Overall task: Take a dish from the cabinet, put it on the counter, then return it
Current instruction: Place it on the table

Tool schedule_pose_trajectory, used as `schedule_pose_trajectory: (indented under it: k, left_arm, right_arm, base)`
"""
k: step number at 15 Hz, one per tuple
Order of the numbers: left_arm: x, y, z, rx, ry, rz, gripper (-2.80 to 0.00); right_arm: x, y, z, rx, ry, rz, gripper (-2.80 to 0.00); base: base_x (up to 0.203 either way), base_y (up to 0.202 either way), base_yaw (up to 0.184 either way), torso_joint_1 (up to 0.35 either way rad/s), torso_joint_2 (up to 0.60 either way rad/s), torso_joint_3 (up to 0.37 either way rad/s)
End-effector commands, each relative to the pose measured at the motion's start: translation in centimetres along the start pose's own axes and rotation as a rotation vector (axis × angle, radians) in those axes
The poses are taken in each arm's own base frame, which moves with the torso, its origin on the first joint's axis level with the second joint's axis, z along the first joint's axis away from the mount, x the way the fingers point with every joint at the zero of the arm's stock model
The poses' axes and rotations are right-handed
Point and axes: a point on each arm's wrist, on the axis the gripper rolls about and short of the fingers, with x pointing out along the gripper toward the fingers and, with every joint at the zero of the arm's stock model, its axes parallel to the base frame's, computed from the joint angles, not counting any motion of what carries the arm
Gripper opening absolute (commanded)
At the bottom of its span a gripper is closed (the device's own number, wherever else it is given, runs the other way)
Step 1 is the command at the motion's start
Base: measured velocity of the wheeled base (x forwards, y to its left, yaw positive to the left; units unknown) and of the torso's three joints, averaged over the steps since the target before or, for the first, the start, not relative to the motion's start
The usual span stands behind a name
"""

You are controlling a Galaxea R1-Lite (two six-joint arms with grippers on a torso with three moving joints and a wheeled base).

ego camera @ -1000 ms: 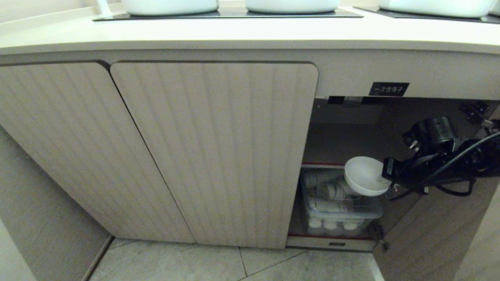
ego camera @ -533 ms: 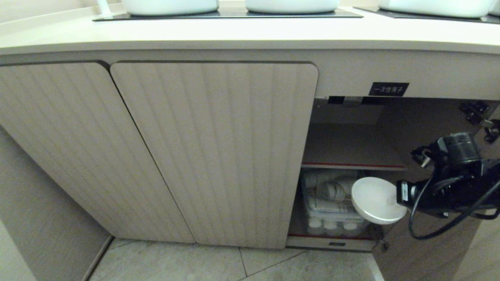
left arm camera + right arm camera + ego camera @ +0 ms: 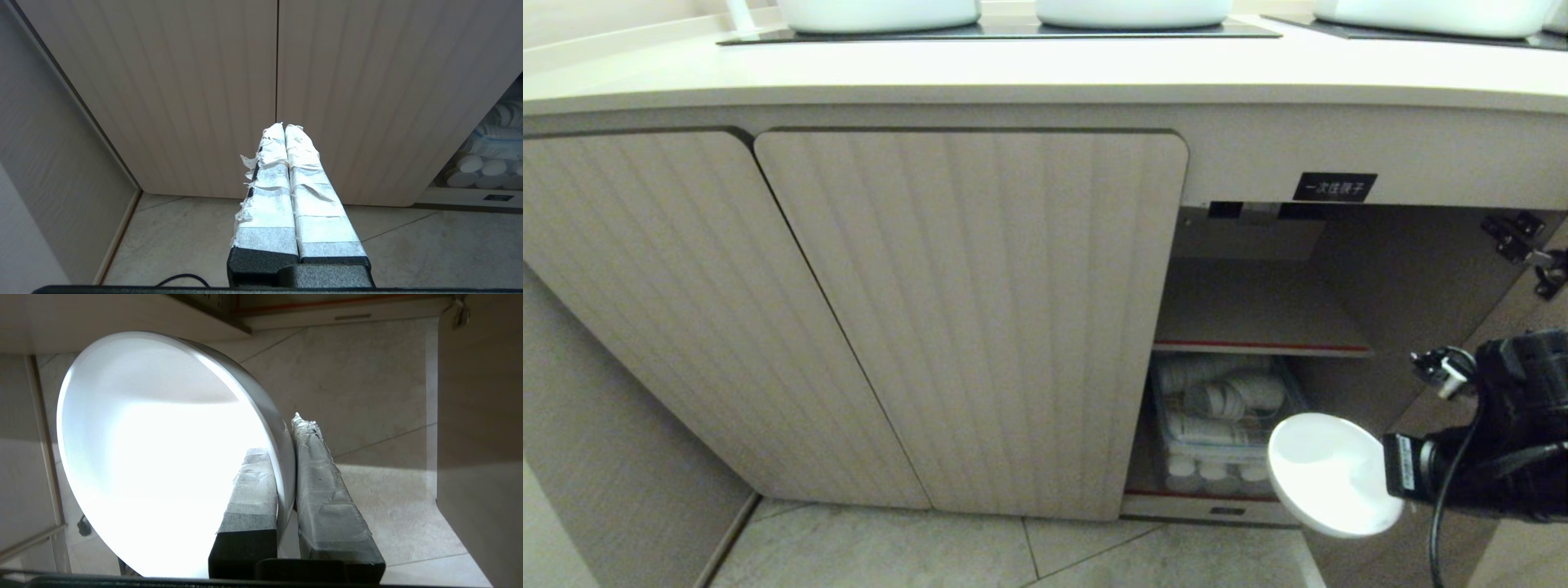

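My right gripper has carried the dish down and outward from the cabinet since a second ago; it now hangs tilted before the open lower shelf, rim pinched between taped fingers. My left gripper stays parked, fingers pressed together, facing the closed doors.

We lose the right arm off the head view's edge; the dish hides part of the clear bin, whose small contents we can't identify.
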Motion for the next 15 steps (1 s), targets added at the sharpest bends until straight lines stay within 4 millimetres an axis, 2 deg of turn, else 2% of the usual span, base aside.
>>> schedule_pose_trajectory:
  k: [1, 9, 15]
  left_arm:
    - [0.0, 0.0, 0.0, 0.0, 0.0, 0.001, -2.8]
    - [0.0, 0.0, 0.0, 0.0, -0.001, 0.001, -2.8]
    - [0.0, 0.0, 0.0, 0.0, 0.0, 0.0, -2.8]
  right_arm:
    - [-1.2, 0.0, -1.0, -0.006, -0.02, 0.012, -2.8]
    - [-4.2, -1.4, -7.1, -0.003, -0.002, 0.007, -2.8]
    - [-5.2, -1.6, -9.3, -0.082, 0.002, 0.075, -2.8]
  base:
    - [0.0, 0.0, 0.0, 0.0, 0.0, 0.0]
    - [0.0, 0.0, 0.0, 0.0, 0.0, 0.0]
    - [0.0, 0.0, 0.0, 0.0, 0.0, 0.0]
